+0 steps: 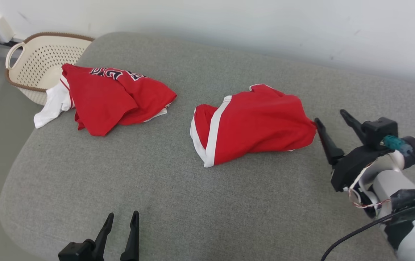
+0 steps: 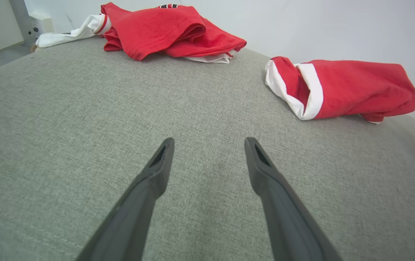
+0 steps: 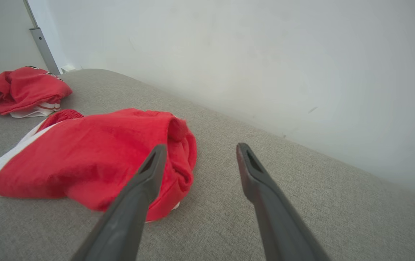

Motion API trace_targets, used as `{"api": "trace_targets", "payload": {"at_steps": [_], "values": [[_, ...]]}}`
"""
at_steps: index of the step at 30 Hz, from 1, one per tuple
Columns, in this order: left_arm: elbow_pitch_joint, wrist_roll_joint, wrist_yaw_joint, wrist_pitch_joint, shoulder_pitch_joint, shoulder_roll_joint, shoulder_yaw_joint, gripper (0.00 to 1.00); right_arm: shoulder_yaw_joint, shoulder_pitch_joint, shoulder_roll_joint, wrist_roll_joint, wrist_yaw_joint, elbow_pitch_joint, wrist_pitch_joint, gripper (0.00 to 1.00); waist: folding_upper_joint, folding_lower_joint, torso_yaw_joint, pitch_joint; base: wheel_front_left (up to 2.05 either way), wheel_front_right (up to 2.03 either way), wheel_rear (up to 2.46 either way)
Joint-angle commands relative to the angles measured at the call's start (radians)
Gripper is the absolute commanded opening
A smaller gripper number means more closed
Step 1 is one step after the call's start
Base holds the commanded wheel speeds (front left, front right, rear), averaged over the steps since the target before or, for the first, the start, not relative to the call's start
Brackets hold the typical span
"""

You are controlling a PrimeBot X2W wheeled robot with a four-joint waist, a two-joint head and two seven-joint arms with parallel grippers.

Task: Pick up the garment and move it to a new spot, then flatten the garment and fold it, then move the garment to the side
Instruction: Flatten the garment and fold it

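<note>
A crumpled red garment with white trim (image 1: 250, 125) lies on the grey cushion surface (image 1: 178, 195), right of the middle. In the left wrist view the garment (image 2: 345, 88) sits at the far right, and in the right wrist view the garment (image 3: 91, 159) lies left of the right finger. My right gripper (image 1: 331, 116) stands open at the garment's right edge, its left fingertip beside the cloth, nothing between its fingers. In its own view the right gripper (image 3: 199, 150) shows spread jaws with the garment behind the left one. My left gripper (image 1: 122, 215) is open near the front edge, well away from the garment; its own view shows the left gripper (image 2: 209, 143) above bare fabric.
A second red garment with black lettering and a white piece (image 1: 113, 96) lies bunched at the cushion's back left. A cream perforated basket (image 1: 44, 59) stands behind it off the left edge. A pale wall (image 1: 265, 29) runs along the back. Floor lies to the left.
</note>
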Motion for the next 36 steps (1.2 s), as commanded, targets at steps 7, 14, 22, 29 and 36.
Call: {"api": "trace_targets", "payload": {"at_steps": [7,14,22,29,36], "values": [[0.004,0.007,-0.003,-0.001,0.020,0.001,-0.001,1.00,-0.037,0.045,0.077,-0.079,0.000,-0.058,0.000,1.00,0.0001,0.0001,0.009,-0.022,0.00,0.00,0.00],[0.011,-0.003,-0.006,-0.001,0.022,0.001,-0.017,1.00,0.045,-0.008,0.130,-0.075,0.000,-0.018,0.000,1.00,0.0001,0.0001,0.069,-0.014,0.00,0.00,0.00],[0.013,-0.042,0.003,-0.001,0.020,0.001,-0.050,1.00,0.156,-0.137,0.156,0.001,0.000,0.112,0.093,1.00,0.0001,0.0001,0.157,0.013,0.00,0.00,0.00],[0.013,-0.059,0.006,-0.001,0.018,0.001,-0.068,1.00,0.218,-0.221,0.129,0.025,0.000,0.223,0.175,1.00,0.0001,0.0001,0.209,0.025,0.00,0.00,0.00],[0.010,-0.074,0.010,-0.001,0.022,0.001,-0.082,1.00,0.290,-0.272,0.125,0.006,0.000,0.321,0.233,1.00,0.0001,0.0001,0.231,0.039,0.00,0.00,0.00]]}}
